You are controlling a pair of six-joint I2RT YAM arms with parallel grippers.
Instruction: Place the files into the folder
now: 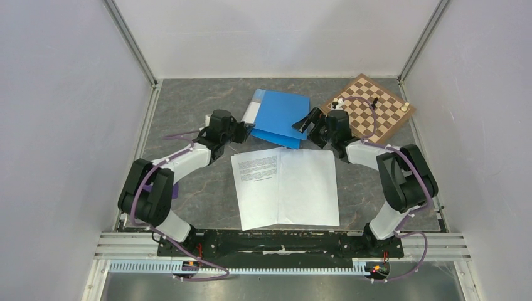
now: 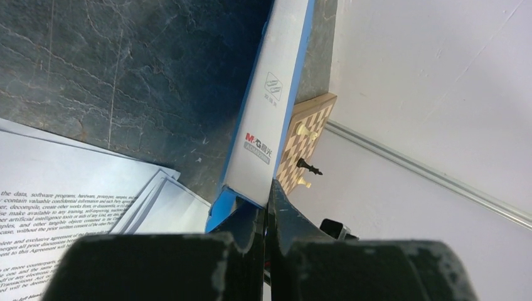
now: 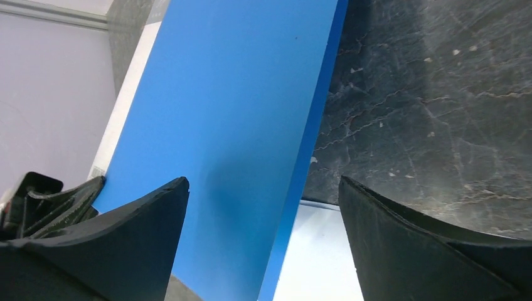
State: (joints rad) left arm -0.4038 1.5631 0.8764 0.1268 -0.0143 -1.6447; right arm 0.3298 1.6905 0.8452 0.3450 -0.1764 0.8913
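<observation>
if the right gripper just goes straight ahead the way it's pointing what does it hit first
The blue folder, most likely. The right gripper is open, with the folder's long edge lined up between its fingers. Depth is hard to judge from this view.

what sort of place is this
Probably a robot test cell: plain white walls box in the grey table, and two robot arms are bolted to a metal rail at its near edge.
</observation>
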